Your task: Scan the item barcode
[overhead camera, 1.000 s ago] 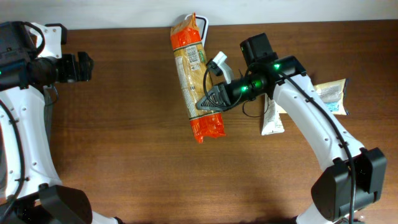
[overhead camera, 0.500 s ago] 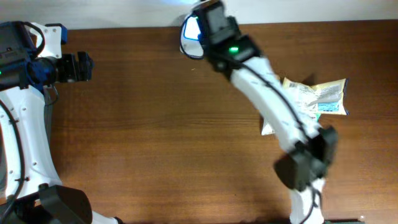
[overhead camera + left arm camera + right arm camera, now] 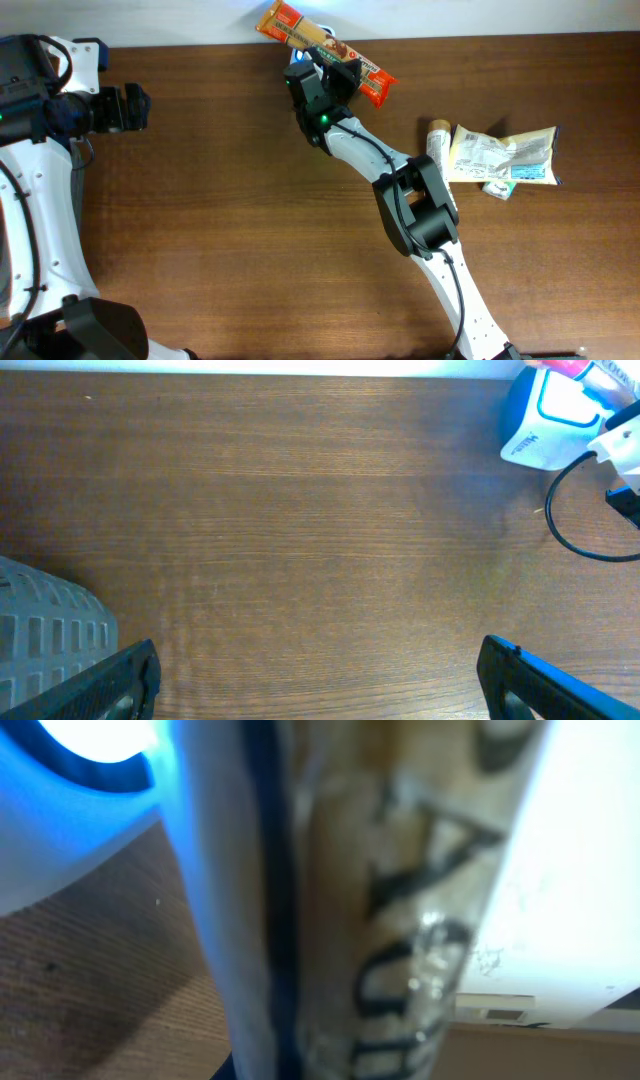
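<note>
Wooden table [image 3: 220,200]: right gripper [image 3: 335,62] clamps the orange packet [image 3: 287,25]; left gripper [image 3: 140,108] gapes, empty.

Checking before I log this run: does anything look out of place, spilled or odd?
Nothing looks spilled or damaged. The packet is askew only because the right pincer holds it slanted at the scanner, along the far edge. The pouches at right lie in a loose, overlapping heap.

Orange-ended tan packet [image 3: 305,32]; brown wood-grain table [image 3: 250,200].
</note>
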Controlling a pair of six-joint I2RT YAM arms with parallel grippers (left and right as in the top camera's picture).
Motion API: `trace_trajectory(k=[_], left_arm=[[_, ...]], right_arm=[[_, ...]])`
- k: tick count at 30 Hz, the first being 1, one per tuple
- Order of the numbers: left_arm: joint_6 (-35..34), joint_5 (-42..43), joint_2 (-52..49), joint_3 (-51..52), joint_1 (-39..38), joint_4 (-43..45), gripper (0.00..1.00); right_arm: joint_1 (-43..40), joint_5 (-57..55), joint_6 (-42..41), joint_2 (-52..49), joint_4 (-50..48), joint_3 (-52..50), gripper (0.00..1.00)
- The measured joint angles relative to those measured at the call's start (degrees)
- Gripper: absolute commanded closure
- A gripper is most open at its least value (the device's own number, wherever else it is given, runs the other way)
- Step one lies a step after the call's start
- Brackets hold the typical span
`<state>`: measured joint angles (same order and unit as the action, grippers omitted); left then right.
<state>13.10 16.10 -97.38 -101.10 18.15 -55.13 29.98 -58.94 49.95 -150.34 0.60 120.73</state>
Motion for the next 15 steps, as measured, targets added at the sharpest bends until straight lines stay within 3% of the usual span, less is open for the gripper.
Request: trace_trajectory(k=[15], left_arm=[[0.0, 0.0, 0.0, 0.0, 0.0, -0.02, 0.01]], right_arm=[[-1.88, -5.22, 1.51, -0.04, 0.15, 0.0, 0.96]])
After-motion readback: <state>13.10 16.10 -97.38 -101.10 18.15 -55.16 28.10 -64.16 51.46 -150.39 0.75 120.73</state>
